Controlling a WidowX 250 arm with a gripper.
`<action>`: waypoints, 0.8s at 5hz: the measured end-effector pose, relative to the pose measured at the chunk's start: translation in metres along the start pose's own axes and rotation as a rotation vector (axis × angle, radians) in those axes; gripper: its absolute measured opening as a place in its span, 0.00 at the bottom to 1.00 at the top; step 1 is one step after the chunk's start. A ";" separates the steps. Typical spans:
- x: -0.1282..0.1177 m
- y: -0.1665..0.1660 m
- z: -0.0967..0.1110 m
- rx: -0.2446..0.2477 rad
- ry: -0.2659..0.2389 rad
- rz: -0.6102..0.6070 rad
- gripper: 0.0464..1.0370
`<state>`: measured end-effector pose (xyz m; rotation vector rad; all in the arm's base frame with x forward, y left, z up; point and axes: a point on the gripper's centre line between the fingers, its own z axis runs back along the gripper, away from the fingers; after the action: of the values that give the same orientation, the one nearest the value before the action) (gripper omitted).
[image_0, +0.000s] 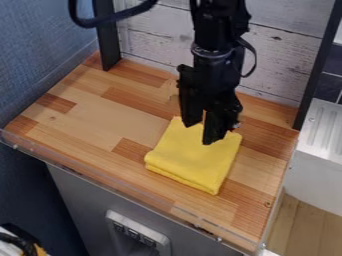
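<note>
The black gripper (202, 132) hangs down over the back part of a folded yellow cloth (192, 157). Its two fingers stand apart, one at the left and one lower at the right, with yellow showing between their tips. Whether the tips touch the fabric I cannot tell. The cloth lies flat in a rough square on the wooden counter, right of its middle, and its folded layers show along the front edge. Part of its back edge is hidden behind the gripper.
The wooden counter (90, 117) has a clear raised strip along its front edge. Black posts (107, 35) and a white plank wall (284, 57) stand behind; a blue wall is at the left. A white metal unit (320, 150) adjoins the right side.
</note>
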<state>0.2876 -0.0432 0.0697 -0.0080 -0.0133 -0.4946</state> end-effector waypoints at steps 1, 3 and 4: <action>0.006 0.000 -0.014 -0.004 0.003 -0.084 0.30; 0.009 0.002 -0.035 -0.002 -0.020 -0.196 0.02; 0.004 0.006 -0.041 -0.005 -0.013 -0.222 0.02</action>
<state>0.2946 -0.0400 0.0286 -0.0146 -0.0262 -0.7165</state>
